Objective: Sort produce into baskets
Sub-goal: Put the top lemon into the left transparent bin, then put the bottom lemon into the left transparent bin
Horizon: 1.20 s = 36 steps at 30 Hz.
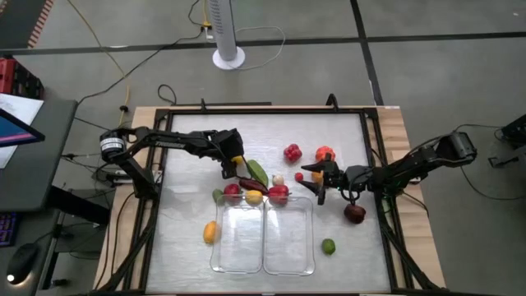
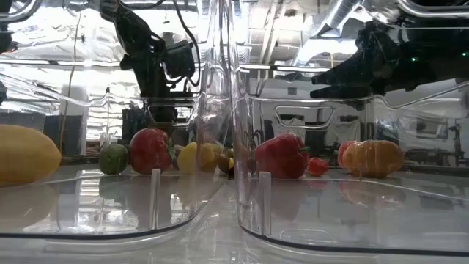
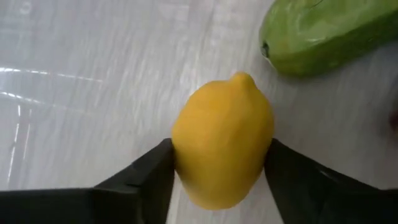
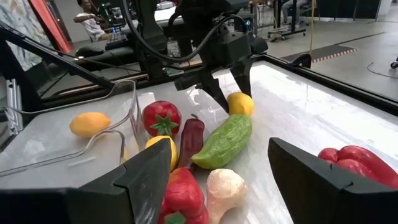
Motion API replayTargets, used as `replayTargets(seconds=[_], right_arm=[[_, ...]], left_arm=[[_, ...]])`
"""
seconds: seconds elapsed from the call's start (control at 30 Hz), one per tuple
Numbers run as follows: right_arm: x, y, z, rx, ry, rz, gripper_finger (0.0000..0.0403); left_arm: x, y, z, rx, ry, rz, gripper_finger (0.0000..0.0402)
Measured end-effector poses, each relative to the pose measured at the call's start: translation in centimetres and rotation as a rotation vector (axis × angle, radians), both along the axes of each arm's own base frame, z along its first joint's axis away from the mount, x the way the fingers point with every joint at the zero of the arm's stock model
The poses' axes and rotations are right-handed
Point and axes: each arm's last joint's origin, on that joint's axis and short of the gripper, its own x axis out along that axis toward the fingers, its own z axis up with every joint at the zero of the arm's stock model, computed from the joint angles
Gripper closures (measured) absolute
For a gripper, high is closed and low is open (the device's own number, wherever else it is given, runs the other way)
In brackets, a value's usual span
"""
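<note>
My left gripper [image 1: 233, 164] is shut on a yellow lemon [image 3: 222, 146] at the far left of a cluster of produce. Beside it lie a green gourd [image 1: 257, 172], a maroon eggplant [image 1: 249, 184], a red tomato [image 1: 233, 191], a yellow fruit [image 1: 254, 196], a red pepper [image 1: 279, 194] and a white garlic [image 1: 278, 179]. Two clear baskets [image 1: 238, 247] [image 1: 289, 247] stand side by side toward the near edge. My right gripper [image 1: 316, 182] is open and empty, right of the cluster and level with it; its fingers stand wide apart in the right wrist view [image 4: 221, 149]. My left gripper pinches the lemon across its middle [image 3: 186, 149], one finger on each side. The fingers [image 4: 214, 93] come from above, slanting down. The lemon's pointed tip faces away from the wrist. The green gourd hides its underside, so I cannot tell whether it rests on the table.
Loose produce lies around: a red fruit [image 1: 292, 152], an orange one [image 1: 325, 154], a small red one [image 1: 299, 176], a maroon one [image 1: 354, 214], a lime [image 1: 328, 246], a green one [image 1: 218, 196] and a yellow-orange mango [image 1: 211, 232]. A person shows beyond the table [image 4: 93, 22].
</note>
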Motion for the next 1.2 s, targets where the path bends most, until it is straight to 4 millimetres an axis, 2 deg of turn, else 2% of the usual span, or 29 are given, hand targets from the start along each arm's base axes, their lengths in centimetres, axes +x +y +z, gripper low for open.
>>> replayTargets(seconds=[0.1, 0.2, 0.27, 0.37, 0.47, 0.53, 0.6, 0.73, 0.87, 0.93, 1.07, 1.2], right_arm=[[0.0, 0.0, 0.0, 0.000, 0.001, 0.000, 0.0106], [0.0, 0.0, 0.0, 0.000, 0.003, -0.001, 0.0106], [0.0, 0.0, 0.0, -0.001, 0.004, -0.001, 0.0106], [0.0, 0.0, -0.1, -0.001, 0.007, -0.004, 0.0106], [0.0, 0.0, -0.2, -0.002, 0.017, -0.005, 0.0106], [0.0, 0.0, -0.2, -0.001, 0.023, -0.005, 0.0106], [0.0, 0.0, -0.3, -0.002, 0.027, -0.005, 0.0106], [-0.1, 0.0, -0.3, 0.008, 0.026, -0.006, 0.0106], [-0.1, 0.0, -0.3, 0.023, 0.024, -0.008, 0.0106], [-0.1, 0.0, -0.3, 0.024, 0.023, -0.008, 0.0106], [-0.1, 0.0, -0.3, 0.053, 0.016, -0.012, 0.0106], [-0.1, 0.0, -0.3, 0.079, 0.014, -0.014, 0.0106]], left_arm=[[0.0, 0.0, 0.1, 0.002, -0.005, 0.000, 0.0231], [0.3, 0.1, 1.1, 0.005, -0.009, -0.004, 0.0240], [0.5, 0.2, 2.9, 0.017, -0.022, -0.018, 0.0238], [0.6, -0.2, 6.9, 0.015, -0.101, -0.038, 0.0233], [0.4, -2.0, 11.3, -0.095, -0.255, -0.155, 0.0232], [-0.1, -4.1, 13.2, -0.208, -0.352, -0.288, 0.0231], [-0.4, -6.5, 14.2, -0.276, -0.396, -0.403, 0.0231], [-0.2, -11.2, 14.3, -0.285, -0.367, -0.487, 0.0230], [0.2, -15.5, 13.0, -0.298, -0.291, -0.549, 0.0216], [0.3, -17.0, 12.4, -0.255, -0.264, -0.506, 0.0201], [-0.3, -18.0, 12.0, -0.174, -0.216, -0.405, 0.0150], [-0.9, -18.4, 12.6, -0.188, -0.196, -0.343, 0.0097]])
